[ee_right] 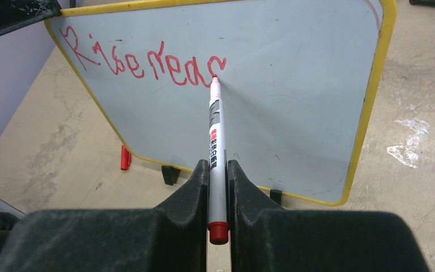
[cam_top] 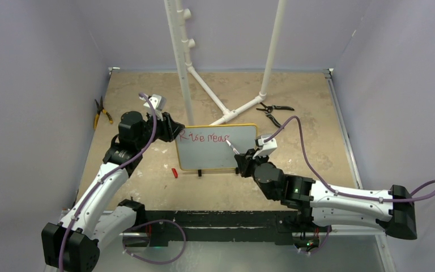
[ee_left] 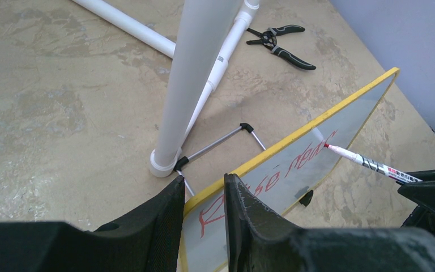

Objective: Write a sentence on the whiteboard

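The whiteboard [ee_right: 294, 102] is pale grey-white with a yellow frame and black feet. The sentence [ee_right: 141, 62] on it is red. The marker [ee_right: 217, 136] is white with grey bands, a red tip and a red end. The right fingers [ee_right: 184, 198] are black. The desk [cam_top: 306, 96] is blotchy tan. The pipes [cam_top: 180, 56] are white. The cap [cam_top: 174, 172] is red.

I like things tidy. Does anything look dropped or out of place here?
A small red cap lies loose on the table beside the whiteboard's lower left corner, probably off the marker. Farther back lie black pliers and yellow-handled pliers, unused.
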Tool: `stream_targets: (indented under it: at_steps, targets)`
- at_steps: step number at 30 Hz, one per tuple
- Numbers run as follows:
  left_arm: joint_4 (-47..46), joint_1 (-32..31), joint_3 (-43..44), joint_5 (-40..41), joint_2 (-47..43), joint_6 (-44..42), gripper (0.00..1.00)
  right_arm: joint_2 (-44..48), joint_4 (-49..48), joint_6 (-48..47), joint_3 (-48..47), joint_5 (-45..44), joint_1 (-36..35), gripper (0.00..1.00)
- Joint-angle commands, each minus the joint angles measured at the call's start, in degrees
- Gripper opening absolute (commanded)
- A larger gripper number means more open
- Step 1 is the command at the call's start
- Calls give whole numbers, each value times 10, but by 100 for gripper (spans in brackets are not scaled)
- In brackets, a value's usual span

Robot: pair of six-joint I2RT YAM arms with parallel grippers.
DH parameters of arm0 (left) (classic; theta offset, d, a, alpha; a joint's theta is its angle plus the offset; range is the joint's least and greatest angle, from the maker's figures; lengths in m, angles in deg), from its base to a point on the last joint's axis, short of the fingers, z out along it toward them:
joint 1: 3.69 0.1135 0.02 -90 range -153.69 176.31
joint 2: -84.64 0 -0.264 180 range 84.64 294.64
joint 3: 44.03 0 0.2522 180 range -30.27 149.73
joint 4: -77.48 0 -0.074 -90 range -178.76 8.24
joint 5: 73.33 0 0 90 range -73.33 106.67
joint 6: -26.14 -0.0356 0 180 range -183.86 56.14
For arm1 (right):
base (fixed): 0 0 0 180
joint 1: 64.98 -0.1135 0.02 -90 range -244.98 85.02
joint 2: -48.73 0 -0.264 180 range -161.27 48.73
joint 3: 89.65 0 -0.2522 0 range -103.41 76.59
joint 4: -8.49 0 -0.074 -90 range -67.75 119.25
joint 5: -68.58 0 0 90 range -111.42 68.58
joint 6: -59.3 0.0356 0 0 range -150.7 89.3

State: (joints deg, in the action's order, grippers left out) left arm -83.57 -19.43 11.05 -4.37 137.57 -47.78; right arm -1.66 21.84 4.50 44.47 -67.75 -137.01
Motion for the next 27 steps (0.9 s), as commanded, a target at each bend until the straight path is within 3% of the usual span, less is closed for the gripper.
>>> stream_targets:
  at_steps: [1,14,27]
  targets:
    - [2,0,-8,-21,1,11,30,14,42,22,-9,-17,3,0]
    - [2,0,-8,-21,-2,11,29,65,22,-21,-23,-35,3,0]
    - [3,0,-8,-19,1,10,30,38,-3,-65,-42,-56,3,0]
